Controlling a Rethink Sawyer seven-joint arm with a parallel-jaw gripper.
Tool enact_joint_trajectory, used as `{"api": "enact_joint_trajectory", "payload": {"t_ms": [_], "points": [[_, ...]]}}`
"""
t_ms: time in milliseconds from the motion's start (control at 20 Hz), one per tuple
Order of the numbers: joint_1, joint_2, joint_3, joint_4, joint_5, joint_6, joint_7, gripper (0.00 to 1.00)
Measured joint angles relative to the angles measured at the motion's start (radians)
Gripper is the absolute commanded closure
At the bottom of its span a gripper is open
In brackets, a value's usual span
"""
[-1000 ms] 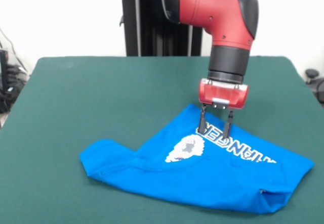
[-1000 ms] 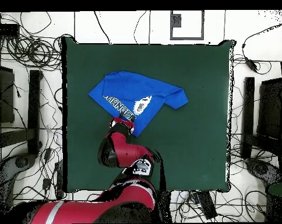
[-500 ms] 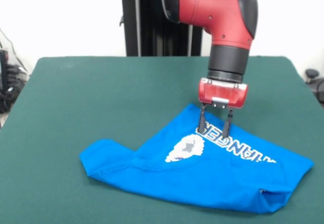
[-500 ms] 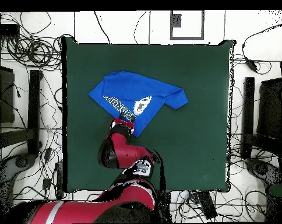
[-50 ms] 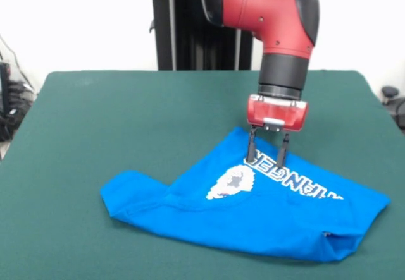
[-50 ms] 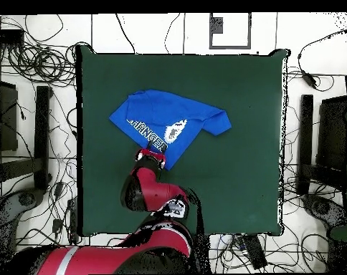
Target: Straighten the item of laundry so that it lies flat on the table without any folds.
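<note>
Toward the table's (image 5: 126, 109) right half in the front view lies the item of laundry (image 5: 253, 217), bright blue, print side up, bunched into a rough triangle with one sleeve poking out at the left and a doubled-over hem at the right. Clearly not flat yet: folds across the middle, lettering partly tucked under.

Directly over the shirt's far corner hangs the gripper (image 5: 266, 155), fingers parted and pointing down at a slant, tips at or just touching the cloth beside the printed letters; holding nothing as far as can be seen. Same picture from overhead: gripper (image 6: 150, 152) at the shirt's (image 6: 169, 122) edge nearest the robot's base.

Likely step in hand: sliding the whole shirt toward the robot's base with open fingers pressed on it. Best done by pressing down enough to carry all the layers along, without closing the fingers. Then a low, slow pull toward open felt, keeping the cloth grazing the table instead of lifting and flopping back.
</note>
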Motion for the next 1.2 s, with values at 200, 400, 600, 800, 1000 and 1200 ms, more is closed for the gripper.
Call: {"api": "enact_joint_trajectory", "payload": {"t_ms": [200, 400, 600, 800, 1000, 1200], "points": [[0.0, 0.001, 0.0, 0.012, 0.0, -0.014, 0.0, 0.0], [0.0, 0.001, 0.0, 0.026, 0.0, -0.031, 0.0, 0.0], [0.0, 0.003, 0.0, 0.035, 0.0, -0.049, 0.0, 0.0], [0.0, 0.002, 0.0, 0.047, 0.0, -0.06, 0.0, 0.0], [0.0, 0.001, 0.0, 0.059, 0.0, -0.07, 0.0, 0.0], [0.0, 0.0, 0.0, 0.074, -0.004, -0.081, 0.0, 0.0]]}}
